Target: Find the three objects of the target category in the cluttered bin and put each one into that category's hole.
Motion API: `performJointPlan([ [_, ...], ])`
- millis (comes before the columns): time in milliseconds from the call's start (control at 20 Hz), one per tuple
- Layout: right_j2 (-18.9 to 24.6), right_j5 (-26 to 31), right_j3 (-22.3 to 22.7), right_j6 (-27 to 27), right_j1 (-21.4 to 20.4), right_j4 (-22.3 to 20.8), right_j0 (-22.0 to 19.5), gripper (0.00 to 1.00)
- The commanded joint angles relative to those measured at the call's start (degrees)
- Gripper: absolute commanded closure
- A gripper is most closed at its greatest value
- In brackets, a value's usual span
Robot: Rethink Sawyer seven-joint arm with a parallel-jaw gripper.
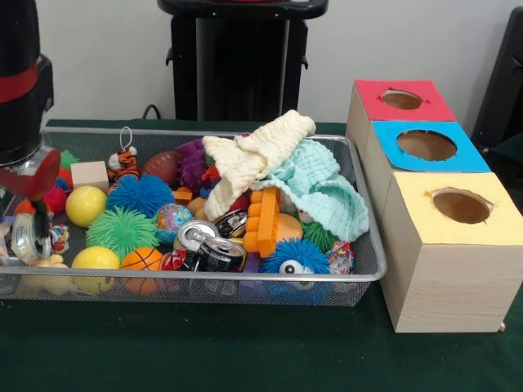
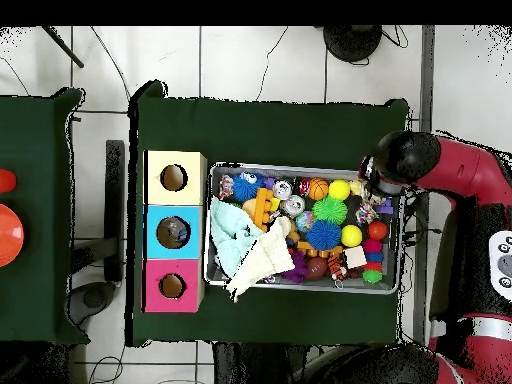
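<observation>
My gripper [image 1: 29,237] hangs at the bin's [image 1: 359,273] end farthest from the boxes [image 1: 445,269]; grip state unclear. Crushed cans [image 1: 214,245] lie sideways mid-bin, well apart from me.

Wire bin [image 1: 359,273] heaped with toys; red, blue, yellow holed boxes [image 1: 441,220] beside

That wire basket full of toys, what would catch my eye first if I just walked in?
Probably the wire basket itself, heaped with bright spiky balls, with a cream cloth and a mint cloth draped over the pile. Beside it stand three wooden boxes with round holes, topped red, blue and yellow. The robot's arm reaches over the basket's other end.
</observation>
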Motion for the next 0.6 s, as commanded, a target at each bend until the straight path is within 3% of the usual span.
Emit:
performJointPlan([
  [50, 2.4, -7.7, 5.4, -10.7, -2.6, -4.0, 0.7, 0.0],
  [600, 0.3, -8.5, 3.5, -8.3, -4.9, -3.6, 2.8, 0.0],
])
